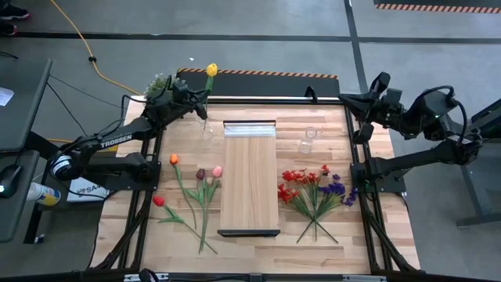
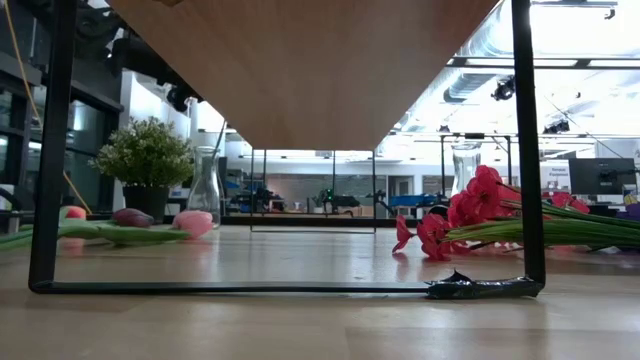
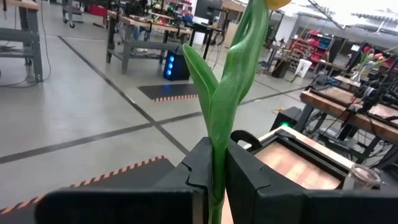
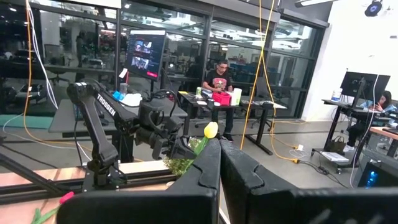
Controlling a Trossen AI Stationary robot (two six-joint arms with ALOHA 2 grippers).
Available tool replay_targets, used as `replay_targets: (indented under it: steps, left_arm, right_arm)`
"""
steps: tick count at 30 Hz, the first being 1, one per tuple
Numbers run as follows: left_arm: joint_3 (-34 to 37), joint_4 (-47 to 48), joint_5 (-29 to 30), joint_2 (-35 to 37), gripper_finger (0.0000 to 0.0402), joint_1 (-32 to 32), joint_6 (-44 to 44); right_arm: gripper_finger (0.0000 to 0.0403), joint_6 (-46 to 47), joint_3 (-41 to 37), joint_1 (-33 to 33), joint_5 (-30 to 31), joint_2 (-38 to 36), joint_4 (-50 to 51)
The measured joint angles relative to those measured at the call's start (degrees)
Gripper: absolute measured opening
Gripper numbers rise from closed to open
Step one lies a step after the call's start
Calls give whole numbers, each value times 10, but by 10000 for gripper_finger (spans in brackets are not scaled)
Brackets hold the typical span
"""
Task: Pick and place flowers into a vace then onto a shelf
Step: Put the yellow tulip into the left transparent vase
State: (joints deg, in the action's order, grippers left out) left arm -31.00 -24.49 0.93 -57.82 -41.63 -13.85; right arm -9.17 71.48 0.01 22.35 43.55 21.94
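Stem: my left pincer (image 1: 197,98), upper left, pinches yellow tulip (image 1: 211,70) upright.
Vase (image 1: 207,128): directly below it.
Right pincer (image 1: 351,99): pressed together, idle.

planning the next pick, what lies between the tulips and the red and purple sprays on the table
The shelf, a long light-wood plank, lies between the tulips and the red and purple sprays; the high view shows it.
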Motion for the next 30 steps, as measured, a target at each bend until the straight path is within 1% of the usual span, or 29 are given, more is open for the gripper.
replay_targets:
  steps: [13,21,30]
  left_arm:
    - [0,24,-4,7,72,0,-6]
    - [0,81,-5,43,72,0,-6]
    - [0,168,-5,75,72,0,-22]
  right_arm:
    - [0,1,0,0,0,0,0]
    - [0,-1,0,0,0,0,0]
    - [0,-3,0,0,0,0,0]
